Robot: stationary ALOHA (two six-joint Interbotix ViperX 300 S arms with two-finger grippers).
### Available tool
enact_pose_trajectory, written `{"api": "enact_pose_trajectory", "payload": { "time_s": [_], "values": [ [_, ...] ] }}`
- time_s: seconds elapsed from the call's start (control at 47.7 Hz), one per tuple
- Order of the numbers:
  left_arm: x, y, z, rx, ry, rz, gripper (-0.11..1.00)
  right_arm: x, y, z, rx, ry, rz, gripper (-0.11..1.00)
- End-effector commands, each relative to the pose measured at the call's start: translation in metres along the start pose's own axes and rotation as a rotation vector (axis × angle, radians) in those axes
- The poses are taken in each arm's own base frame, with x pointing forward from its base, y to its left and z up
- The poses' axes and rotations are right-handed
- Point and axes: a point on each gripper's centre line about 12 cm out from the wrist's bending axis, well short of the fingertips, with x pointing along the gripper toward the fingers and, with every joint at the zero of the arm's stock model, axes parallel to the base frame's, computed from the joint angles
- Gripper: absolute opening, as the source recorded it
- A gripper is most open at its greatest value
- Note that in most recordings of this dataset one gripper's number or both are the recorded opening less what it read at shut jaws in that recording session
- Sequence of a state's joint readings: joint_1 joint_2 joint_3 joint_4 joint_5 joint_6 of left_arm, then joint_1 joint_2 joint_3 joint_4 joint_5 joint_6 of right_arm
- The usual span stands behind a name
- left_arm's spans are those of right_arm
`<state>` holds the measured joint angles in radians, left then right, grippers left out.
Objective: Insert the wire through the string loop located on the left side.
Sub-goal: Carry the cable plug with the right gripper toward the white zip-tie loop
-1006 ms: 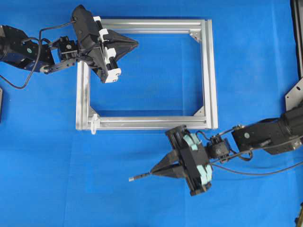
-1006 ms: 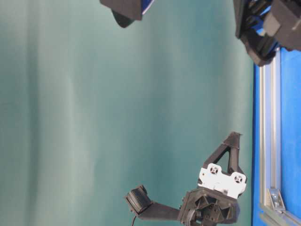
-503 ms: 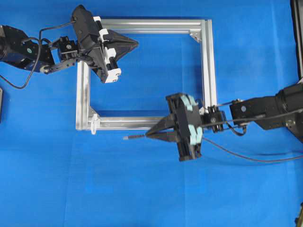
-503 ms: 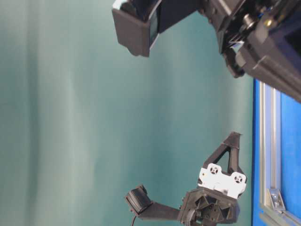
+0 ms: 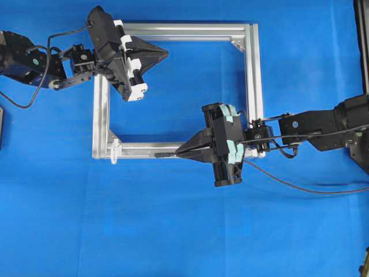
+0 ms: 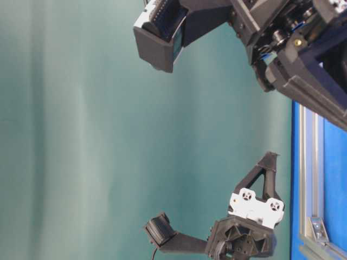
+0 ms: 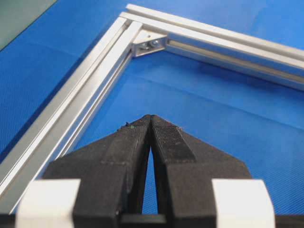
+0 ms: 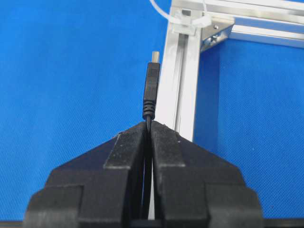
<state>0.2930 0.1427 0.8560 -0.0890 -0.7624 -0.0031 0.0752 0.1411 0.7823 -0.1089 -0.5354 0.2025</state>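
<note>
My right gripper (image 5: 179, 153) is shut on the wire (image 8: 151, 83), whose dark plug with a silvery tip sticks out ahead of the fingertips. In the overhead view the plug (image 5: 164, 154) lies over the near bar of the aluminium frame (image 5: 251, 86), pointing left. The whitish string loop (image 5: 113, 151) sits at the frame's near-left corner, some way beyond the plug tip; in the right wrist view the string loop (image 8: 175, 19) is straight ahead and slightly right of the plug. My left gripper (image 5: 166, 54) is shut on nothing, hovering over the frame's far-left part.
The frame lies on a blue mat (image 5: 173, 231). Silver corner brackets (image 5: 236, 44) sit inside its corners. The wire trails back right from my right arm across the mat (image 5: 300, 187). A dark fixture (image 5: 360, 115) stands at the right edge.
My right gripper has carried the wire up from the open mat to the frame's near bar, the plug now over the bar and pointing at the loop. The left arm has not moved.
</note>
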Motion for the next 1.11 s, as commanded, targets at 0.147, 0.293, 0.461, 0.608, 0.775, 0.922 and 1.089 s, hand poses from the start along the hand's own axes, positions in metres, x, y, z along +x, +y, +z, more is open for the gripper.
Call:
{"api": "enact_pose_trajectory", "payload": {
  "time_s": [0.147,0.293,0.461,0.608,0.775,0.922,1.089],
  "values": [
    [0.0,-0.001,0.014,0.001,-0.043,-0.003,0.0,0.014,0.006,0.026,-0.003,-0.06,0.013,0.0],
    [0.0,-0.001,0.015,0.001,-0.046,-0.003,0.0,0.026,0.006,0.031,-0.003,-0.056,0.011,0.0],
    [0.0,-0.001,0.015,0.001,-0.044,-0.003,0.0,0.04,0.005,0.034,-0.005,-0.038,0.006,0.0],
    [0.0,-0.001,0.015,0.002,-0.046,-0.003,0.0,0.046,0.004,0.038,-0.005,-0.03,0.0,0.0],
    [0.0,-0.001,0.015,0.004,-0.046,-0.003,0.0,0.048,0.002,0.039,-0.005,-0.032,-0.005,0.0],
    [0.0,-0.001,0.015,0.004,-0.046,-0.003,0.0,0.048,-0.001,0.038,-0.003,-0.029,-0.009,0.0],
    [0.0,-0.001,0.015,0.004,-0.046,-0.003,0.0,0.048,0.0,0.039,-0.003,-0.031,-0.009,0.0]
  ]
}}
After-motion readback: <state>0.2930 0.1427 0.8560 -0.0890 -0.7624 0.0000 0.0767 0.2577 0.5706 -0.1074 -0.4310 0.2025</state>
